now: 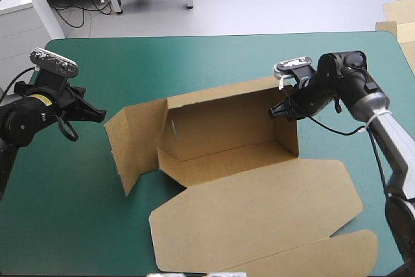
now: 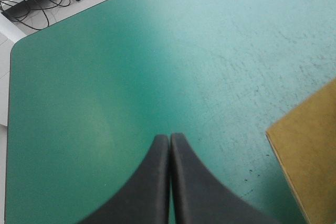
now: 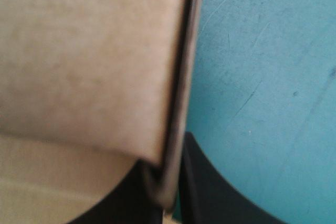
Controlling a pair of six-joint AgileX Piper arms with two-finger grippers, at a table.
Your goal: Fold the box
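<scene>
Your right gripper is clamped on the box. In the right wrist view, the edge of a standing brown wall runs down between the two black fingers, one on each face of the board. From the high view, that gripper sits at the upper part of the box's right end wall, close to the corner where it meets the back wall.

Your left gripper holds nothing. Its fingers are pressed together into a single point over bare teal-green cover. It sits just to the left of the box and is not touching it. A corner of brown board shows off to one side in the left wrist view.

The box sits around the middle of the table. Its back wall and right end wall are raised, and the floor is tipped up steeply. At the left end, a flap stands upright and swings outward, with a smaller tab angled in behind it. The lid lies flat on the cover, reaching toward the near edge, and its long tuck flap is spread out beyond it.
</scene>
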